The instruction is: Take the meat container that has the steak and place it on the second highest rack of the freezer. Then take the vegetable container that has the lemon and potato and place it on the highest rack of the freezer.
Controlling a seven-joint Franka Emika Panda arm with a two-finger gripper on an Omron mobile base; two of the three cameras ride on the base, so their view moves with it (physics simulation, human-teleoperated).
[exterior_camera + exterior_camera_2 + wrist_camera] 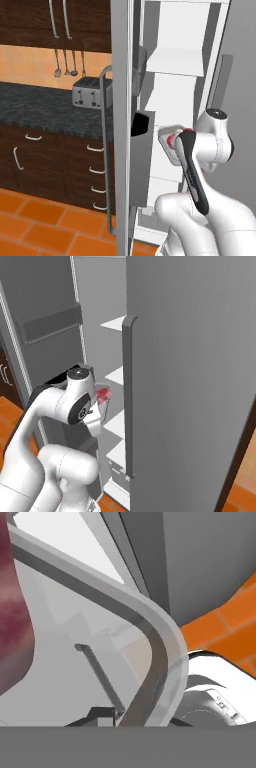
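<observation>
From the left base view, the freezer (pixel 180 60) stands open, its grey door (pixel 122 125) edge-on at the picture's middle and white shelves stepping down inside. The arm (pixel 200 170) rises from five o'clock and reaches into the opening. Just at nine o'clock of its wrist sits the meat container (pixel 169 142), tilted, with a bit of the red steak (pixel 171 140) showing at its near end; it is up in the air in front of the middle shelves, resting on none of them. A toaster (pixel 86 95) stands on the dark counter (pixel 35 110) at half past ten.

From the right base view, the arm comes up from seven o'clock, and the steak (pixel 103 394) peeks out red at three o'clock of the wrist, between the arm and the shut right-hand door (pixel 190 366).

In the hand view, the container's translucent rim (pixel 155 642) curves from eleven o'clock down to six, where the gripper (pixel 117 719) is pressed together on it. The steak (pixel 12 617) fills the nine o'clock edge. Orange floor tiles (pixel 225 632) show at three o'clock.
</observation>
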